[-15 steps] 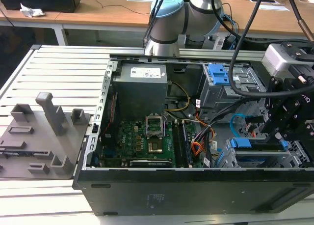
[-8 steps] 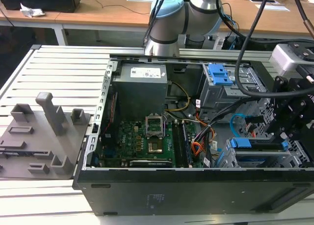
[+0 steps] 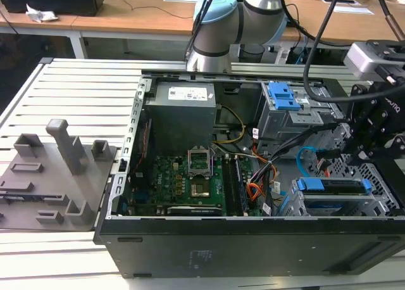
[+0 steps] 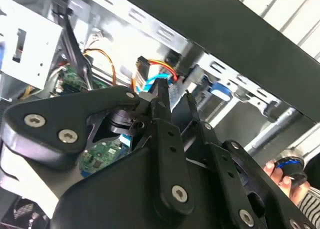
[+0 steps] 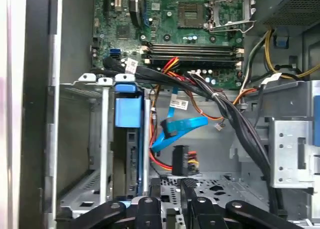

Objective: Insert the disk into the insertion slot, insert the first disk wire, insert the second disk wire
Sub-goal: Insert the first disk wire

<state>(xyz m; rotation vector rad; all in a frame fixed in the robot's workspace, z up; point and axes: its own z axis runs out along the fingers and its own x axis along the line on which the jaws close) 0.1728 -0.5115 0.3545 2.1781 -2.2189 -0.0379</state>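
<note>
The gripper (image 5: 171,183) has its fingers a little apart with nothing between them, close to the dark plug of the first disk wire (image 5: 181,160). The second disk wire (image 5: 185,126) loops just beside that plug. The disk (image 5: 128,114) sits inside the insertion slot (image 5: 104,139), in the corner of the computer case (image 3: 253,245) at the exterior view's right.

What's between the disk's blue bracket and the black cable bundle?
In the first wrist view, the light-blue flat cable and the red-orange wires with their dark plug lie between them.

Wooden desks (image 3: 126,14) stand behind a slatted grey metal table (image 3: 82,87).
</note>
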